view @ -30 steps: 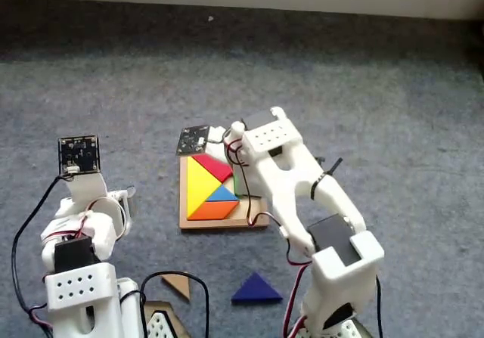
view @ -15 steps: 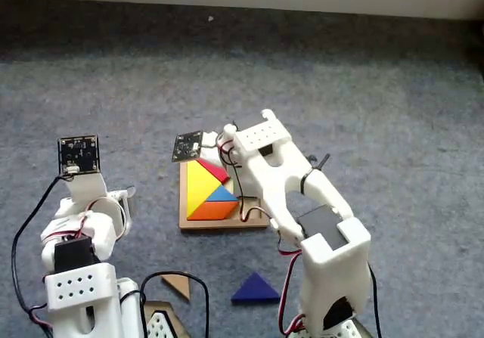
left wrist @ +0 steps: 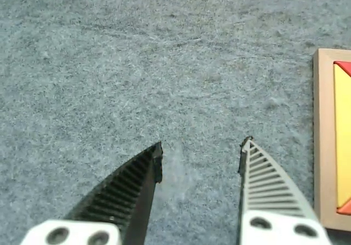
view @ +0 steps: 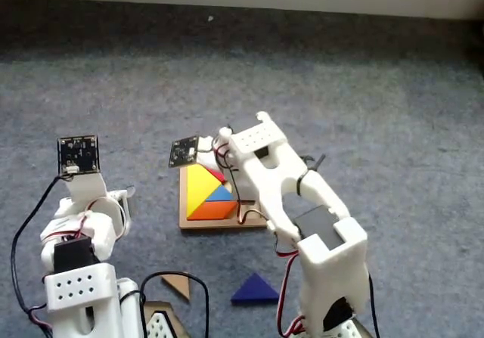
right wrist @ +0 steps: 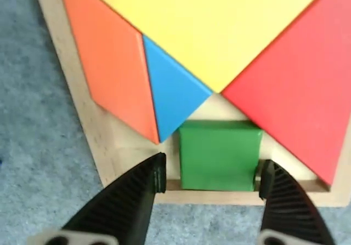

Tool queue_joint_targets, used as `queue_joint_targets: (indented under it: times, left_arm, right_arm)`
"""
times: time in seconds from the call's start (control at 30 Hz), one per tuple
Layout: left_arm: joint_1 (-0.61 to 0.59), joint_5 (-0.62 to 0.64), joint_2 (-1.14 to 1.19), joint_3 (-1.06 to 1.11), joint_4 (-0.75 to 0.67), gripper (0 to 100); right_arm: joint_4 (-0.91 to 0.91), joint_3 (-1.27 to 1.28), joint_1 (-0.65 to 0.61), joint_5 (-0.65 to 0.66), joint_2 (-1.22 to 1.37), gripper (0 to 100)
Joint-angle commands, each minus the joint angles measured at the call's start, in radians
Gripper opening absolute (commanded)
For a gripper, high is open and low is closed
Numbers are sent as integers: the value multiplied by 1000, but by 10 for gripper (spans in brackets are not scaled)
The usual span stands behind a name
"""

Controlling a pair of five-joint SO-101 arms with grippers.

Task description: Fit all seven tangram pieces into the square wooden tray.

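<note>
The square wooden tray (view: 184, 221) lies mid-table holding a yellow triangle (view: 198, 187), a red piece (right wrist: 296, 86), an orange parallelogram (right wrist: 112, 69), a light blue triangle (right wrist: 173, 91) and a green square (right wrist: 219, 154). My right gripper (right wrist: 211, 179) is open astride the green square, which rests flat in the tray against its rim (right wrist: 68, 53). The right arm (view: 261, 153) covers the tray's right part. A dark blue triangle (view: 257, 288) and a tan triangle (view: 178, 283) lie on the carpet in front of the tray. My left gripper (left wrist: 200, 146) hangs open over bare carpet beside the tray's edge (left wrist: 323, 146).
Grey carpet stretches all around the tray, with wide free room behind it and to the right. The left arm (view: 83, 232) stands near the front left corner. Cables trail by the arm bases near the tan triangle.
The right arm has shifted left and slightly toward the front over the tray, covering more of the red piece. The left arm has kept still.
</note>
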Motion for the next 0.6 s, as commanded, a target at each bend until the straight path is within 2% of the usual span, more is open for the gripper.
queue_joint_targets:
  times: [0.0,0.23,0.3,0.57]
  left_arm:
    - [-12,6,-16,-4,-18,231]
    - [-12,6,-24,7,-18,231]
    - [-12,6,-24,8,-18,231]
    - [-10,6,-24,10,-18,231]
  right_arm:
    - [-24,-12,-10,5,18,285]
    - [-77,-10,10,3,18,53]
    - [-71,-16,19,0,13,50]
    - [-73,-12,35,-152,-119,50]
